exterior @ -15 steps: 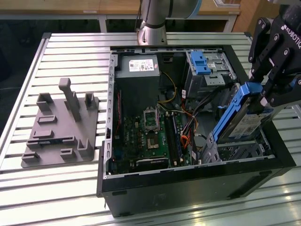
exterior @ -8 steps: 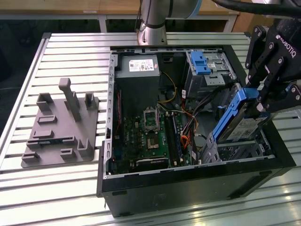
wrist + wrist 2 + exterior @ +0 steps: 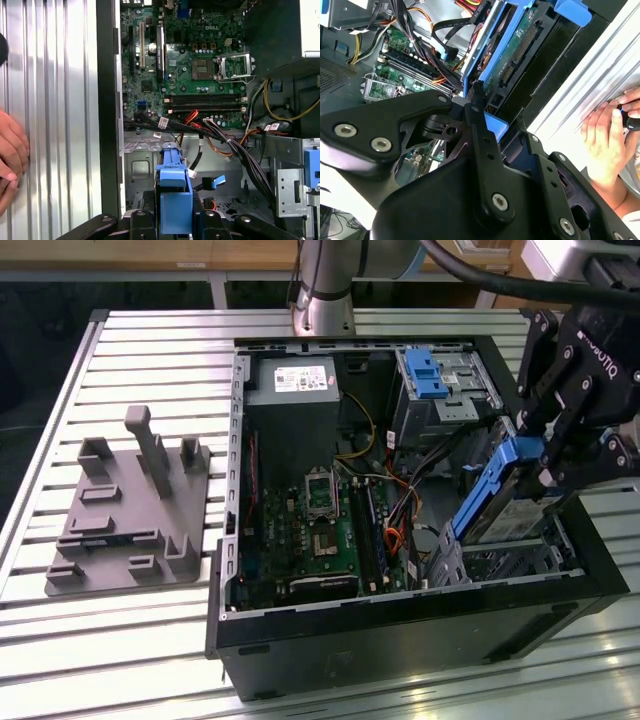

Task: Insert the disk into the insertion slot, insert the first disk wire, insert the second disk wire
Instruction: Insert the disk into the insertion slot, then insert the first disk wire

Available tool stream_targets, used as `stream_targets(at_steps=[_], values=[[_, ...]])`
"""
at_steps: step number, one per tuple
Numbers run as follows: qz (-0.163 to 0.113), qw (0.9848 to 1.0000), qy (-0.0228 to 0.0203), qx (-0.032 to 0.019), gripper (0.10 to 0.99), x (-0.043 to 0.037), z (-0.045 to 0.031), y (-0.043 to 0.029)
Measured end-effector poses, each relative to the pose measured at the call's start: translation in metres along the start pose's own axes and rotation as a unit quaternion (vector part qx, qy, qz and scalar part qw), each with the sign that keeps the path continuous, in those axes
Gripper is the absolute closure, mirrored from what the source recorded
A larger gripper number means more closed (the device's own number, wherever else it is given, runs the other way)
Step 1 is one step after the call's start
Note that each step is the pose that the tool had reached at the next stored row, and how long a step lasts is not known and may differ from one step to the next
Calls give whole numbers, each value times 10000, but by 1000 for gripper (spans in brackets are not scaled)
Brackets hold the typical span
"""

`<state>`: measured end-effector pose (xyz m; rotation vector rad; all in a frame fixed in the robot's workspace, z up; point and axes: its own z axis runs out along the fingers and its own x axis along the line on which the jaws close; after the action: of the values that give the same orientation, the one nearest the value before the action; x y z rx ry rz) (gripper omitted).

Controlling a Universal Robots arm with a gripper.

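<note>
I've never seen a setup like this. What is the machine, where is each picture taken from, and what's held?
The machine is a robot arm standing at a slatted metal table; its gripper is the black claw. The exterior view comes from a camera off the arm, looking down on the table. Both wrist views come from cameras riding on the arm, looking past the fingers. On the table sit an open computer case and, at the exterior view's left, a grey plastic fixture. The fingers grip the disk, a silver drive in a blue frame, tilted above the insertion slot, a low perforated metal cage in the case's corner. It isn't seated yet. A person's hand rests on the table beside the case.
</note>
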<state>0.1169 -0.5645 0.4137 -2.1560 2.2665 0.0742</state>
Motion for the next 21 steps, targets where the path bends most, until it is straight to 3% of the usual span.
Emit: stream_targets(at_steps=[7, 12, 21], values=[[0, 10000, 1, 0, 710, 2, 60, -2], [-4, 10000, 0, 0, 529, 3, 64, -2], [-23, 10000, 0, -1, 529, 3, 64, -2]])
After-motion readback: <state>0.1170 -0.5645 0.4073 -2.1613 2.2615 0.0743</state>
